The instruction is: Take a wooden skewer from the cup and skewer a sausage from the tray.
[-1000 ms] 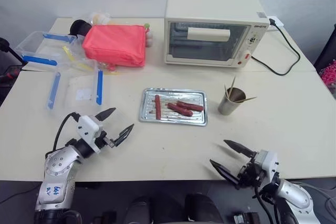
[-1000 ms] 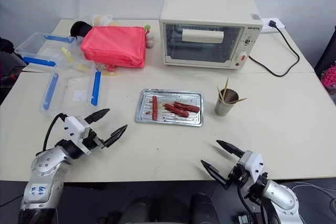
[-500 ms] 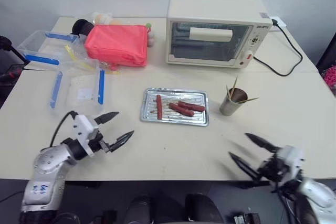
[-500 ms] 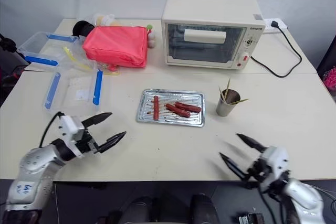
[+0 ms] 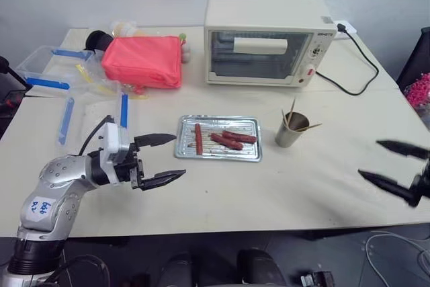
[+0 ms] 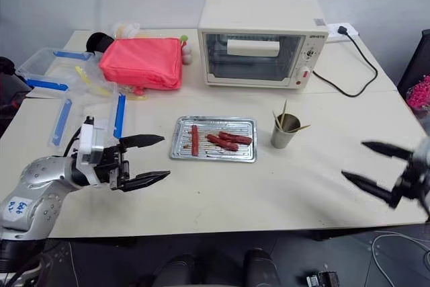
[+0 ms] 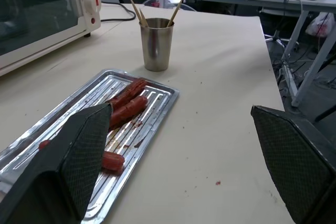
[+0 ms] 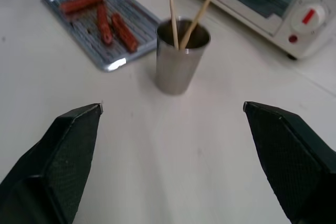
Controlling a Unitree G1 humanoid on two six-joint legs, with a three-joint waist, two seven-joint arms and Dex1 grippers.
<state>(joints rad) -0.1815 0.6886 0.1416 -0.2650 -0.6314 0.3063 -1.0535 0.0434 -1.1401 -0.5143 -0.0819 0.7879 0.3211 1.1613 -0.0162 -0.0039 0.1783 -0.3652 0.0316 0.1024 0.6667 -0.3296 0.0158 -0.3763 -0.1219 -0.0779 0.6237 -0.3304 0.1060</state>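
Observation:
The shiny metal tray (image 5: pixel 222 157) lies mid-table and holds three reddish-brown sausages (image 5: pixel 226 142). To its right stands the small metal cup (image 5: pixel 290 134) with several wooden skewers (image 5: pixel 291 112) sticking out. My left gripper (image 5: pixel 179 156) hovers open just left of the tray, pointing at it, with nothing between its fingers. My right gripper (image 5: pixel 369 158) is open and empty at the far right, well apart from the cup and pointing back toward it. In the right wrist view the cup (image 8: pixel 180 64) sits centred ahead between the fingers, with the tray (image 8: pixel 113 64) beyond it.
A cream toaster oven (image 5: pixel 265 38) stands at the back, its black cable (image 5: pixel 353 72) trailing off to the right. At the back left are a red pouch (image 5: pixel 142 60) and clear plastic boxes with blue clips (image 5: pixel 60 75).
My right gripper has lifted and swung far out to the right. The left gripper has risen and turned toward the tray. Both stay open.

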